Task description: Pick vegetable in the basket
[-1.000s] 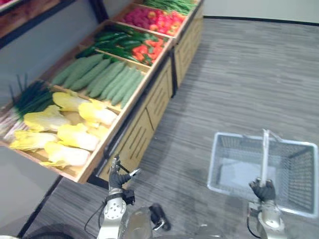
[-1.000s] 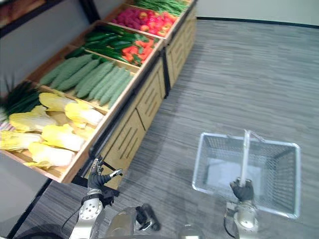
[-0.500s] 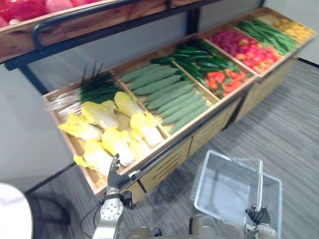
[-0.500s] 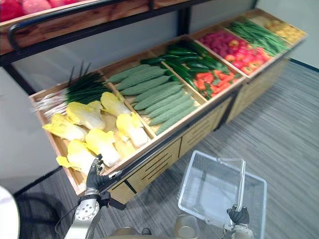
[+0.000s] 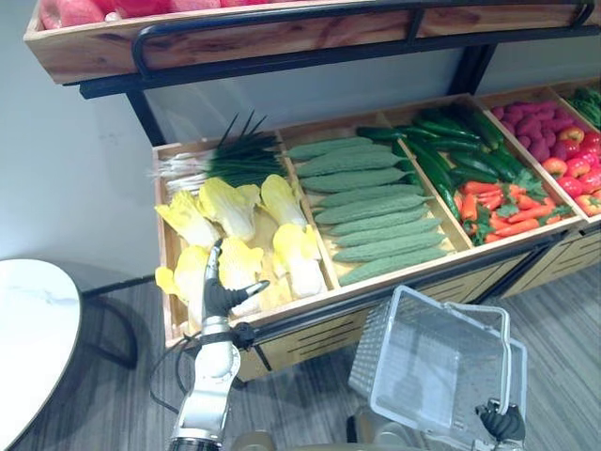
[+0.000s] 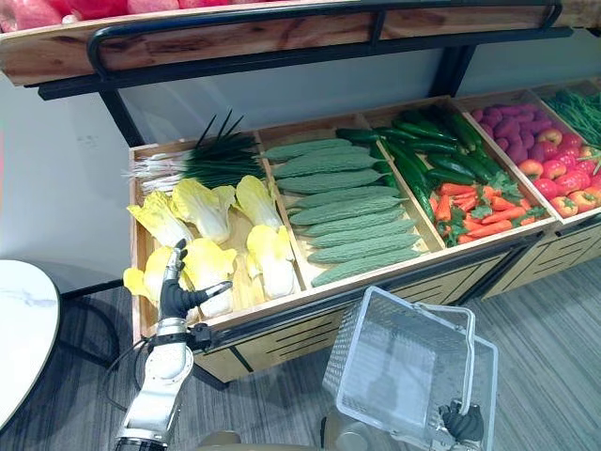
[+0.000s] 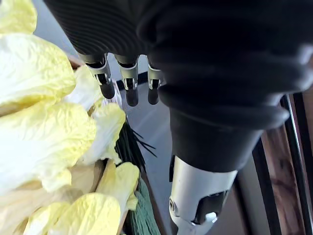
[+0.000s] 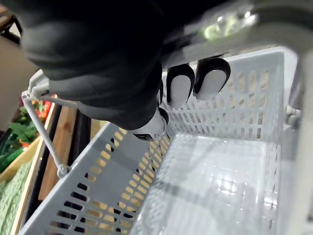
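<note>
My left hand (image 5: 217, 292) is open with straight fingers (image 7: 128, 84), raised at the front edge of the wooden crate (image 5: 170, 282). That crate holds several yellow cabbages (image 5: 233, 209), which lie close under the hand (image 7: 44, 127). Pale green bumpy gourds (image 5: 366, 209) fill the crate beside it. My right hand (image 5: 502, 423) is low at the right, its fingers (image 8: 195, 81) curled round the handle of the white plastic basket (image 5: 437, 368). The basket's inside (image 8: 215, 186) holds nothing.
Green onions (image 5: 225, 160) lie behind the cabbages. Dark cucumbers (image 5: 441, 155) and red vegetables (image 5: 507, 211) fill crates further right. An upper shelf with a black rail (image 5: 329, 19) overhangs the stand. A round white table (image 5: 28, 334) stands at the left.
The camera has swung to face the vegetable stand. My left hand has risen from below the stand's edge to the cabbage crate. My right hand still holds the basket.
</note>
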